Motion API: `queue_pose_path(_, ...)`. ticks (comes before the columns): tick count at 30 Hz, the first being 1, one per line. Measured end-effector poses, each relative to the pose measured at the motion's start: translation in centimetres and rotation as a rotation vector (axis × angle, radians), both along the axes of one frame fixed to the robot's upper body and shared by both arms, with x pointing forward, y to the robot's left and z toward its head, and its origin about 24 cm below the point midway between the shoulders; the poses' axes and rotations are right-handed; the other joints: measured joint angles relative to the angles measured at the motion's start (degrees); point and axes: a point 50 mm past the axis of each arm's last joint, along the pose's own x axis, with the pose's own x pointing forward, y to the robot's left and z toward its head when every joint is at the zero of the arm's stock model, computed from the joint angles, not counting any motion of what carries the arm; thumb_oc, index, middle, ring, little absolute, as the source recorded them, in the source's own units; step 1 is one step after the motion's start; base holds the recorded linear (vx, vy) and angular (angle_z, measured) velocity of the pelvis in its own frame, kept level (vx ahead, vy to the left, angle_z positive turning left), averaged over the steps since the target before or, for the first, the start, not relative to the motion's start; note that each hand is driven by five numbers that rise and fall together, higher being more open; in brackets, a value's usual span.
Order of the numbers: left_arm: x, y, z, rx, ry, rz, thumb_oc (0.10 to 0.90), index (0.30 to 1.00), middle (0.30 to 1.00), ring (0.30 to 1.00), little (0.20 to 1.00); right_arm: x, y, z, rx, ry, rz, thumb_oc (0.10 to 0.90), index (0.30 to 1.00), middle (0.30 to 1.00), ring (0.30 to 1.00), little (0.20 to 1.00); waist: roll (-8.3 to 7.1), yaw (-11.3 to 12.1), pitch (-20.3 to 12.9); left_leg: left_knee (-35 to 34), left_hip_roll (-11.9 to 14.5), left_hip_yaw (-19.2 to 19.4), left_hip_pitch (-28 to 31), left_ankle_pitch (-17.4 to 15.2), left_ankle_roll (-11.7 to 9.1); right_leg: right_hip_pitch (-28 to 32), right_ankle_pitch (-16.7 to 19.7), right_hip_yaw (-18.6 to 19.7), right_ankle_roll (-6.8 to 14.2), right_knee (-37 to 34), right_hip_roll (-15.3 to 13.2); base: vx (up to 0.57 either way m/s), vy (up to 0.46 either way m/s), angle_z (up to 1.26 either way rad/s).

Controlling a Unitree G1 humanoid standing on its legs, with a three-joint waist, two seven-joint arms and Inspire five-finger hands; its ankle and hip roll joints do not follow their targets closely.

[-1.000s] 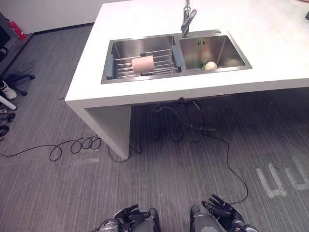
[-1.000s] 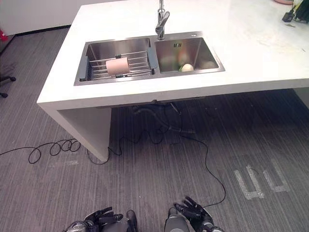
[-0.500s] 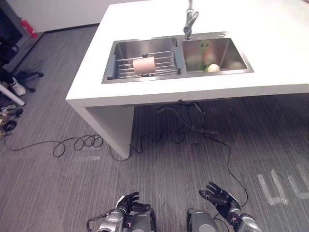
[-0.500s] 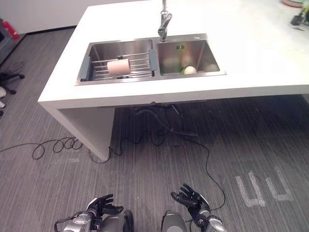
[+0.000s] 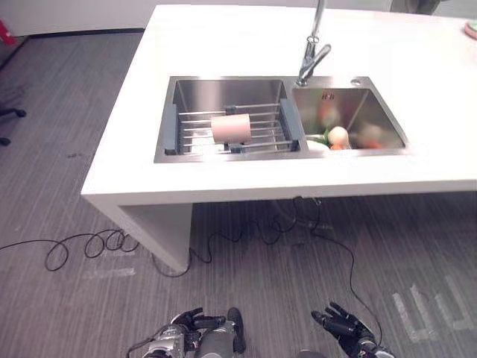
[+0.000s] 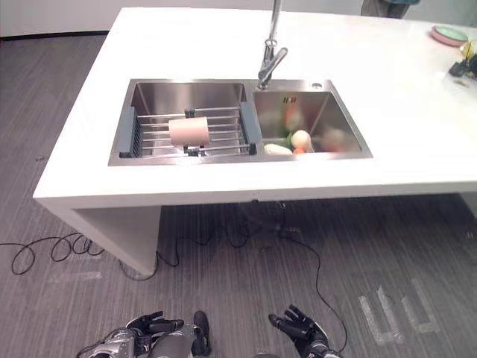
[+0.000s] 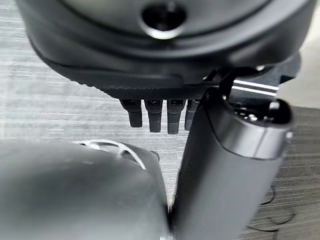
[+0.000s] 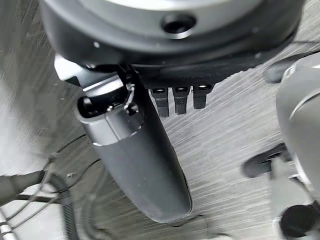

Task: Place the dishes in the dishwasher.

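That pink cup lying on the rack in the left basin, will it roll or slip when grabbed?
The pink cup lies on its side across the wire rack, so a nudge would probably roll it across the bars. It looks smooth and rigid, perhaps slippery if wet. Both hands hang low, empty.

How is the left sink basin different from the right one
The left basin has a wire rack across it carrying a pink cup on its side; the right basin has no rack and holds several loose items on its floor. Both are steel, set in the white counter.
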Motion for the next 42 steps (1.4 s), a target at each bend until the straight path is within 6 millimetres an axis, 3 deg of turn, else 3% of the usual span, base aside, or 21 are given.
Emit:
queue_pose_path(1, 0.0, 0.3, 0.1, 0.029, 0.011, -0.017, 0.800, 0.900, 0.900, 0.900, 0.900, 0.7, 0.4, 0.3, 0.001, -0.035, 0.017, 0.800, 0.900, 0.900, 0.900, 0.900, -0.19, -0.22, -0.06, 0.04, -0.63, 0.53, 0.55, -1.01, 0.60, -4.01, 3.11, -0.02, 0.19, 4.92, -1.17, 0.02, -0.006, -0.06)
queue_pose_path(2, -0.2, 0.4, 0.0, 0.042, 0.029, -0.016, 0.800, 0.900, 0.900, 0.900, 0.900, 1.7, 0.4, 0.9, -0.011, -0.074, 0.040, 0.800, 0.900, 0.900, 0.900, 0.900, 0.55, -0.35, 0.09, -0.14, -0.38, 1.23, 0.71, -1.60, 0.88, -6.61, 4.82, -0.87, -0.89, 8.93, -2.85, 0.01, -0.104, -0.33)
queue_pose_path(3, -0.1, 0.3, 0.0, 0.045, 0.032, -0.016, 0.800, 0.900, 0.900, 0.900, 0.900, 3.3, 0.4, 1.8, -0.025, -0.138, 0.060, 0.800, 0.900, 0.900, 0.900, 0.900, 2.12, -0.09, 0.49, -1.32, -0.15, 1.70, 0.76, -1.54, 0.83, -9.07, 2.98, -2.24, -1.48, 7.66, -4.23, 0.00, -0.181, -0.50)
queue_pose_path(5, 0.5, 0.0, 0.2, 0.040, 0.036, -0.020, 0.800, 0.900, 0.900, 0.900, 0.900, 5.5, 0.9, 3.1, -0.047, -0.225, 0.107, 0.800, 0.900, 0.900, 0.900, 0.900, 4.49, -0.61, 1.75, -3.24, 0.33, 1.43, 0.82, -0.76, 0.62, -10.10, 0.82, -4.54, -2.11, -7.18, -3.39, 0.02, -0.252, -0.21)
queue_pose_path(6, 0.6, 0.3, 0.3, 0.047, 0.045, -0.020, 0.800, 0.900, 0.900, 0.900, 0.900, 5.8, 1.1, 3.3, -0.047, -0.233, 0.119, 0.800, 0.900, 0.900, 0.900, 0.900, 4.89, -1.17, 1.96, -3.72, 0.22, 0.92, 0.88, -0.43, 0.35, -9.92, 1.05, -4.01, -1.93, -14.99, -3.09, 0.06, -0.278, 0.28)
queue_pose_path(8, -0.2, 1.1, 0.1, 0.062, 0.090, 0.001, 0.800, 0.900, 0.900, 0.900, 0.900, 5.2, 1.1, 2.9, -0.046, -0.215, 0.124, 0.800, 0.900, 0.900, 0.900, 0.900, 4.28, -1.54, 2.27, -3.67, -1.27, -1.19, 1.03, -0.53, -0.24, -9.92, 4.89, -0.91, -1.22, -28.89, -2.74, 0.18, -0.488, 0.75)
queue_pose_path(9, -1.5, 2.0, -0.1, 0.062, 0.118, 0.050, 0.800, 0.900, 0.900, 0.900, 0.900, 4.5, 1.3, 2.4, -0.039, -0.181, 0.113, 0.800, 0.900, 0.900, 0.900, 0.900, 2.93, -1.77, 3.04, -2.02, -1.94, -2.75, 1.11, -1.52, -1.05, -10.91, 7.14, -0.24, -1.86, -27.02, -3.49, 0.26, -0.613, 0.87)
queue_pose_path(10, -3.1, 2.5, -0.5, 0.067, 0.158, 0.070, 0.800, 0.900, 0.900, 0.900, 0.900, 3.8, 1.7, 1.9, -0.025, -0.158, 0.107, 0.800, 0.900, 0.900, 0.900, 0.900, 1.75, -1.24, 3.05, -1.75, -1.88, -3.09, 1.73, -1.94, -2.06, -10.83, 7.09, -0.87, -1.99, -24.46, -3.56, 0.32, -0.622, 0.48)
queue_pose_path(11, -6.7, 3.1, -1.2, 0.078, 0.263, 0.100, 0.800, 0.900, 0.900, 0.900, 0.900, 3.2, 2.5, 1.4, -0.001, -0.143, 0.106, 0.800, 0.900, 0.900, 0.900, 0.900, 0.27, -0.99, 2.20, -1.56, -0.59, -3.48, 1.91, -2.41, -3.90, -9.98, 6.23, -3.11, -3.21, -21.83, -2.12, 0.22, -0.412, 0.02)
queue_pose_path(13, -9.3, 3.1, -1.7, 0.073, 0.364, 0.117, 0.800, 0.900, 0.900, 0.900, 0.900, 2.9, 2.4, 1.3, -0.002, -0.135, 0.103, 0.800, 0.900, 0.900, 0.900, 0.900, -0.63, -1.16, 1.86, -0.72, 0.13, -4.24, 1.53, -2.22, -5.08, -6.53, 6.38, -3.30, -3.11, -23.34, -0.85, 0.12, -0.249, 0.00)
queue_pose_path(14, -10.4, 2.1, -2.0, 0.050, 0.407, 0.116, 0.800, 0.900, 0.900, 0.900, 0.900, 2.8, 1.7, 1.4, -0.022, -0.128, 0.090, 0.800, 0.900, 0.900, 0.900, 0.900, 0.45, -1.11, 2.15, 0.22, 1.68, -5.22, 1.37, -2.34, -6.20, -5.31, 7.44, -4.07, -4.15, -24.99, 0.86, 0.04, -0.161, 0.13)
queue_pose_path(17, -12.4, 0.0, -2.6, -0.013, 0.473, 0.121, 0.800, 0.900, 0.900, 0.900, 0.900, 2.5, -0.2, 1.6, -0.075, -0.115, 0.057, 0.800, 0.900, 0.900, 0.900, 0.900, 0.67, -1.26, 1.84, -1.89, 3.06, -7.02, 1.88, -0.46, -8.62, -4.87, 5.67, -5.64, -6.64, -24.05, 2.40, 0.02, -0.153, 0.21)
queue_pose_path(21, -11.8, -0.1, -2.7, -0.050, 0.402, 0.171, 0.800, 0.900, 0.900, 0.900, 0.900, 3.4, -2.8, 2.7, -0.142, -0.140, 0.011, 0.800, 0.900, 0.900, 0.900, 0.900, 0.92, -1.16, 1.68, -5.48, 4.53, -7.72, 2.48, 1.78, -10.18, -6.61, 3.51, -7.12, -9.68, -20.94, 3.40, 0.03, -0.099, 0.13)
queue_pose_path(25, -10.2, 0.0, -2.5, -0.074, 0.324, 0.276, 0.800, 0.900, 0.900, 0.900, 0.900, 1.8, -3.5, 2.2, -0.150, -0.102, -0.040, 0.800, 0.900, 0.900, 0.900, 0.900, 1.61, -1.45, 1.25, -5.03, 7.41, -3.72, 2.48, 2.13, -10.74, -5.58, 2.11, -10.55, -11.20, -19.97, 2.58, 0.02, -0.030, 0.34)
queue_pose_path(28, -10.8, -0.1, -2.6, -0.088, 0.306, 0.344, 0.800, 0.900, 0.900, 0.900, 0.900, 0.0, -3.4, 1.4, -0.130, -0.050, -0.061, 0.800, 0.900, 0.900, 0.900, 0.900, 1.61, -1.38, 1.25, -5.42, 8.39, -0.61, 2.27, 2.64, -10.73, -4.86, 1.65, -12.80, -10.52, -19.81, 0.87, 0.00, 0.037, 0.56)
queue_pose_path(30, -10.9, 0.2, -2.7, -0.048, 0.266, 0.352, 0.800, 0.900, 0.900, 0.900, 0.900, -1.0, -3.0, 0.6, -0.107, 0.014, -0.071, 0.800, 0.900, 0.900, 0.900, 0.900, 1.14, -1.13, 1.26, -6.60, 6.95, 0.01, 3.20, 4.83, -10.09, -5.07, 0.80, -12.52, -8.79, -18.43, -0.68, 0.00, 0.088, 0.36)
queue_pose_path(34, -10.6, 1.1, -2.4, 0.036, 0.170, 0.423, 0.800, 0.900, 0.900, 0.900, 0.900, -2.1, -2.4, -0.3, -0.085, 0.089, -0.090, 0.800, 0.900, 0.900, 0.900, 0.900, 1.45, -1.14, 1.07, -7.22, 3.81, 0.16, 3.69, 3.77, -8.57, -5.55, 1.11, -9.23, -6.92, -18.43, -2.34, 0.00, 0.139, 0.12)
queue_pose_path(38, -7.4, 4.6, -0.6, 0.156, -0.102, 0.583, 0.800, 0.900, 0.900, 0.900, 0.900, -4.1, -4.2, -0.7, -0.100, 0.161, -0.192, 0.800, 0.900, 0.900, 0.900, 0.900, 3.62, -1.33, 0.66, -7.12, 1.93, 0.17, 3.79, 3.69, -7.00, -4.88, 2.27, -7.71, -5.26, -19.82, -3.35, -0.02, 0.138, 0.08)
queue_pose_path(40, -4.8, 7.5, 1.4, 0.235, -0.256, 0.611, 0.800, 0.900, 0.900, 0.900, 0.900, -5.1, -5.7, -0.4, -0.131, 0.185, -0.215, 0.800, 0.900, 0.900, 0.900, 0.900, 5.45, -1.32, -0.01, -7.28, 1.16, 0.46, 3.72, 3.53, -6.24, -4.65, 3.18, -7.38, -4.79, -20.99, -3.87, -0.03, 0.132, -0.01)
queue_pose_path(42, -2.8, 11.7, 4.6, 0.343, -0.401, 0.652, 0.800, 0.900, 0.900, 0.900, 0.900, -6.0, -7.2, -0.1, -0.158, 0.200, -0.243, 0.800, 0.900, 0.900, 0.900, 0.900, 6.90, -1.23, -0.54, -7.72, 0.49, 0.73, 3.73, 3.57, -5.74, -4.58, 4.18, -7.06, -4.13, -22.05, -4.26, -0.03, 0.069, -0.06)
